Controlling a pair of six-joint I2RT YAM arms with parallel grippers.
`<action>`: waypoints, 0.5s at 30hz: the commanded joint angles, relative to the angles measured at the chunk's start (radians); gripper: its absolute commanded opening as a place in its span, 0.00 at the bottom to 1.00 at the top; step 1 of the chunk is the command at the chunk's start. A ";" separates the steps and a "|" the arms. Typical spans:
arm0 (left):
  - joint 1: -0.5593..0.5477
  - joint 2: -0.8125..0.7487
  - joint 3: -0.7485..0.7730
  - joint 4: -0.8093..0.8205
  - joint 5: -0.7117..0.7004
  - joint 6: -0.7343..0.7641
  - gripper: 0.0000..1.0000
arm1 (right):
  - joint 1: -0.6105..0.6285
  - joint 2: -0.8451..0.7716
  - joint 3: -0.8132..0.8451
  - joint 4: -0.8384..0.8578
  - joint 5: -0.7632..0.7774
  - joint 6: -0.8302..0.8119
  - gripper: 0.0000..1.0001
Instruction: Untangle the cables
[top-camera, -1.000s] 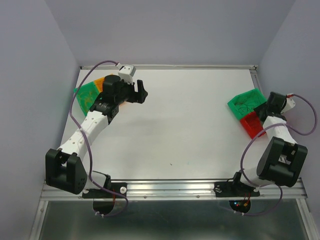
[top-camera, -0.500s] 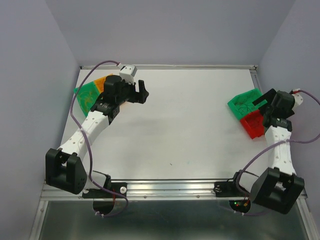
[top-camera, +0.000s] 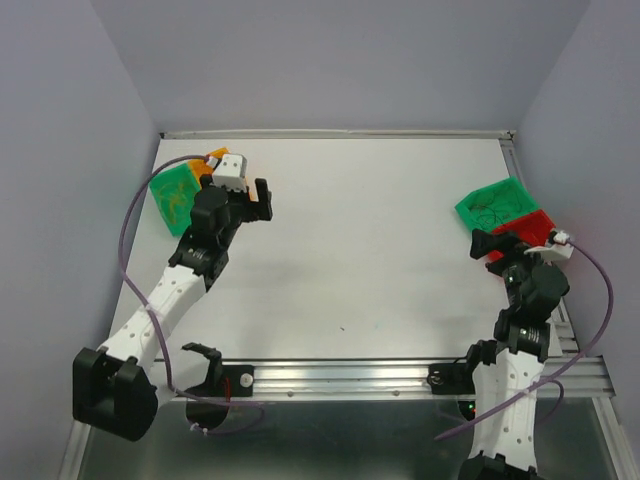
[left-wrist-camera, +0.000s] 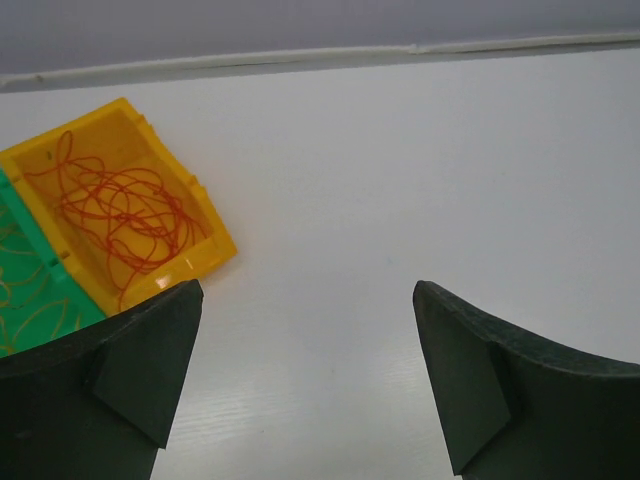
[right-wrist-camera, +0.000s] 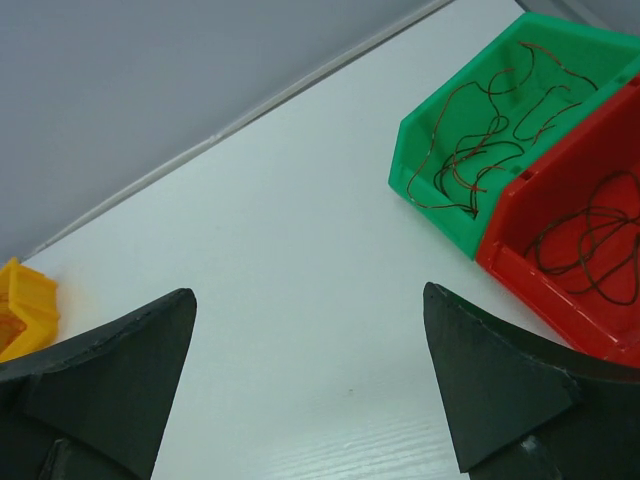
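from above, my left gripper (top-camera: 262, 198) hangs over the far left part of the white table (top-camera: 380, 240). just behind its wrist the left green bin (top-camera: 172, 197) sits at the table's left edge. beside it is the yellow bin (top-camera: 207, 163), mostly hidden by the wrist. my right gripper (top-camera: 497, 238) is at the right side of the table, by the near corner of the red bin (top-camera: 535, 225). the red bin touches the right green bin (top-camera: 493, 203), which lies on its far side.

in the left wrist view my two fingers (left-wrist-camera: 150, 370) stand wide apart with only bare table between them, and they grasp nothing. ahead and to the left, the yellow bin holds a loose tangle of orange cable (left-wrist-camera: 120, 215). the left green bin next to it, cut off by the frame edge, holds a thin yellowish cable (left-wrist-camera: 35, 318).

in the right wrist view this gripper is also spread wide and has hold of nothing. ahead on the right, the right green bin holds dark cables (right-wrist-camera: 480, 130) in loose curls. the red bin against it holds a looped dark cable (right-wrist-camera: 590, 235). a corner of the yellow bin shows far off at the left edge.
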 joint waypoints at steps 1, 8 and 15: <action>0.002 -0.201 -0.170 0.239 -0.210 0.005 0.99 | 0.001 -0.094 -0.057 0.110 -0.075 0.043 1.00; 0.002 -0.427 -0.384 0.341 -0.227 0.010 0.99 | 0.001 -0.137 -0.106 0.110 -0.092 0.056 1.00; 0.002 -0.452 -0.444 0.377 -0.249 0.039 0.99 | 0.001 -0.123 -0.109 0.110 -0.103 0.062 1.00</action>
